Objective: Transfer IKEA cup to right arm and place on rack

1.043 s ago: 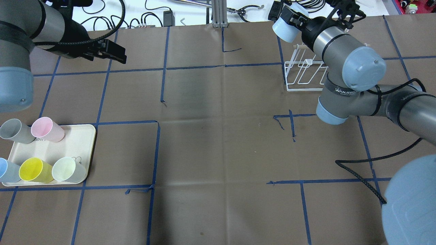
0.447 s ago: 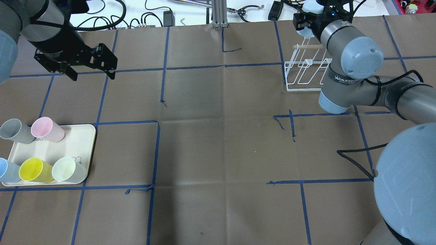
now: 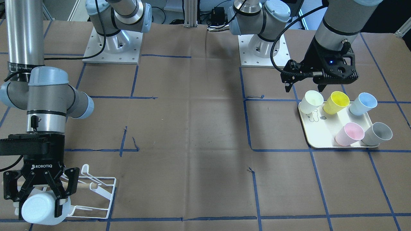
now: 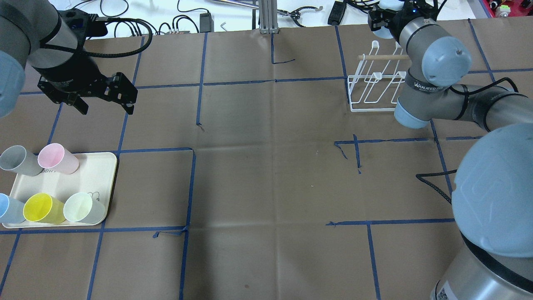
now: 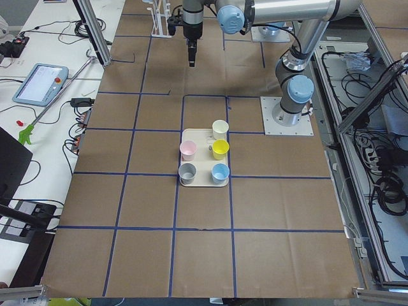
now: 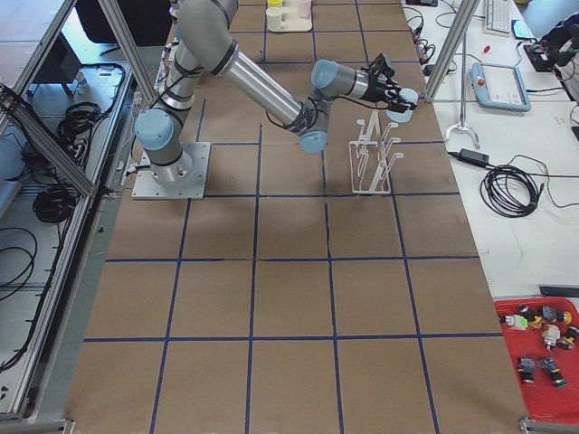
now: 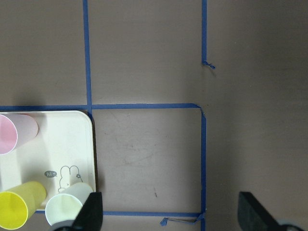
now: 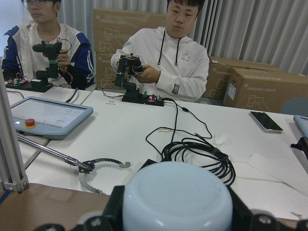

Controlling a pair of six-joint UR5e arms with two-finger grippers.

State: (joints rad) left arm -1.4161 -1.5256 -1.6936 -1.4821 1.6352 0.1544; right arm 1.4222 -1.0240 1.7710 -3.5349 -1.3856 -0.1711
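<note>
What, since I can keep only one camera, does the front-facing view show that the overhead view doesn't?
Front-facing only: the pale blue cup gripped in the right end effector by the rack, plus both arm bases. Overhead only: cables on the white bench past the table; the cup is mostly hidden there. Both: the rack, the tray of five cups, the open left end effector.

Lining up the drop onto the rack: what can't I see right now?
Front view: cup hides the rack's end behind it.
Overhead: right arm covers most of the cup; top edge cuts the rest.
Right wrist view: cup base fills the bottom; rack not shown.
Right side view: cup-to-prong gap too small to judge.
</note>
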